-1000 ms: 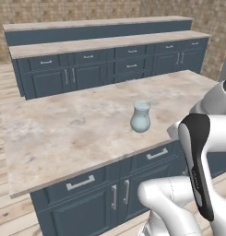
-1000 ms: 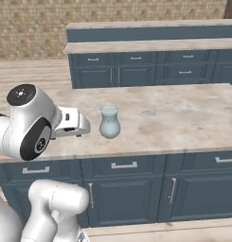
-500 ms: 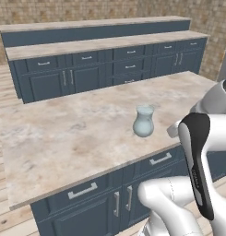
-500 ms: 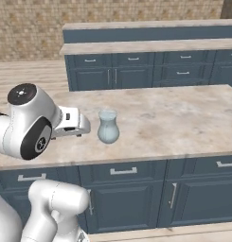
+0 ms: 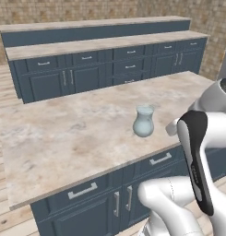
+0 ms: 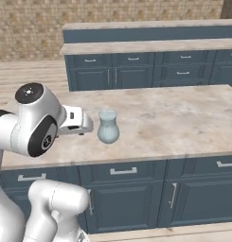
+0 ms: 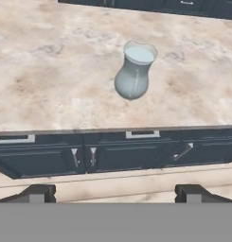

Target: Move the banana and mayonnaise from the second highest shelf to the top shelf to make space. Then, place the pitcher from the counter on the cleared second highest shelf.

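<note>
The pitcher [image 7: 134, 72] is clear, pale bluish glass with a bulbous body, narrowed waist and flared neck. It stands upright on the table [image 7: 51, 80], long axis vertical, mouth pointing up. The handle's direction cannot be told.

The table is a wide slab of beige marbled stone with a matte, mottled surface, set over dark blue cabinets [image 7: 108, 153] with silver bar handles.

The tool [image 7: 115, 193] is open, its two dark fingertips [image 7: 40, 193] spread wide with nothing between them. The pitcher stands ahead of the tool, well apart, beyond the table's front edge. Nothing stands between the tool and the pitcher.

Far beyond the pitcher run stepped rows of blue cabinets [image 5: 105, 64] under pale stone tops, backed by a brick wall [image 6: 27, 28].
</note>
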Tool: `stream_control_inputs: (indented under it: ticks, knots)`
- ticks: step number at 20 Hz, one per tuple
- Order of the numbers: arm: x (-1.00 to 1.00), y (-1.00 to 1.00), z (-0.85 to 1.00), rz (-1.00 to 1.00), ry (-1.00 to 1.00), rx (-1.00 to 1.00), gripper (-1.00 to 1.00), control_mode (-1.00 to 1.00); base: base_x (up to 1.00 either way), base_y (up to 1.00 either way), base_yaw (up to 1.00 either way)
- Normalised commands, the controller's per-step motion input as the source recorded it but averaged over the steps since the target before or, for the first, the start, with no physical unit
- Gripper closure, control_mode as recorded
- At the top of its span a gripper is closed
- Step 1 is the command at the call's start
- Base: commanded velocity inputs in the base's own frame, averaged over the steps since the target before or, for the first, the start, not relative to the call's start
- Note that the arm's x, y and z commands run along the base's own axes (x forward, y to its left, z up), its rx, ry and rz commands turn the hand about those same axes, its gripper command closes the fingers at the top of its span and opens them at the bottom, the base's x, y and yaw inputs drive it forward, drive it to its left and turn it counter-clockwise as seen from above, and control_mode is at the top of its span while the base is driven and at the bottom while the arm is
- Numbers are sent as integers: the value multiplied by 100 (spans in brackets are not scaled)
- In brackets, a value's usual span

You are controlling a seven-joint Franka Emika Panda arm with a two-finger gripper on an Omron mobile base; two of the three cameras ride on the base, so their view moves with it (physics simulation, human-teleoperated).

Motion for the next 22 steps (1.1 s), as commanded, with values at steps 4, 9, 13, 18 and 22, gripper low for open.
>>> stream_control_inputs:
  ticks: [4, 9, 13, 18, 22]
  knots:
    - [11, -13, -22, 6, 0, 3, -100, -100, 0, 0, 0]
    - [5, -3, -37, 7, -3, 1, -100, -100, 0, 0, 0]
    - [8, 0, -33, 6, -1, 0, -100, -100, 0, 0, 0]
    - [12, 0, -23, 6, -1, 0, -100, -100, 0, 0, 0]
    - [4, 0, -1, 3, 0, 0, -100, -100, 0, 0, 0]
